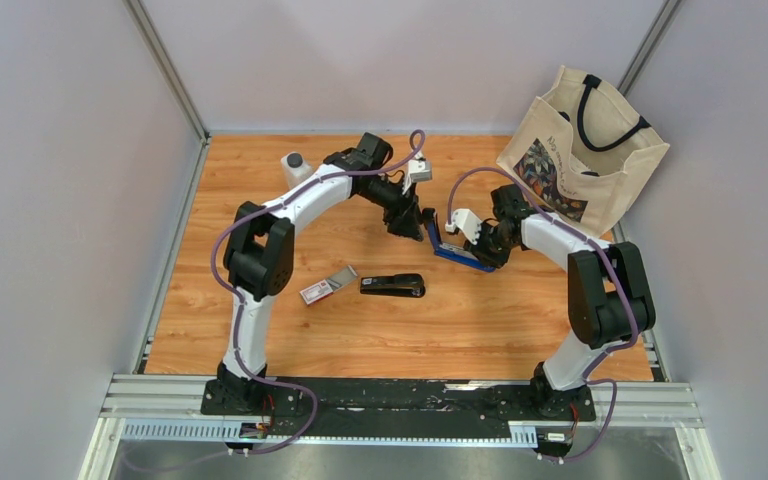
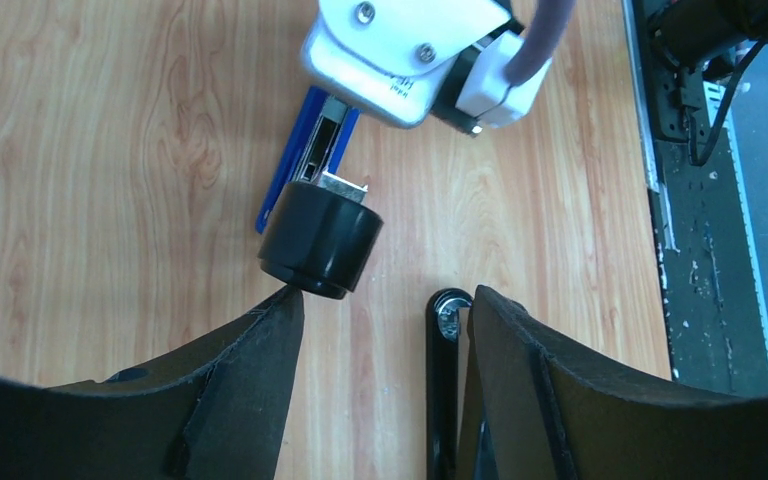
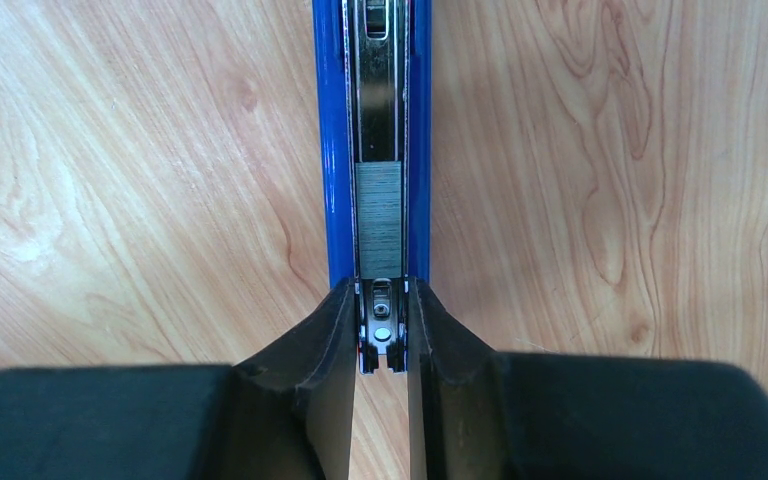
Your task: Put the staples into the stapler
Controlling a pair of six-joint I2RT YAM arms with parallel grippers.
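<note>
Bright, even light covers the bench (image 1: 480, 330), and shadows are soft. Both wrist views are sharp, with mild sheen on the wood.

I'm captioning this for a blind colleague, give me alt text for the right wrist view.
The right gripper is shut on the near end of an open blue stapler, its metal channel running straight away from the camera. A grey strip of staples lies in the channel just past the grip; wooden table shows on both sides.
</note>
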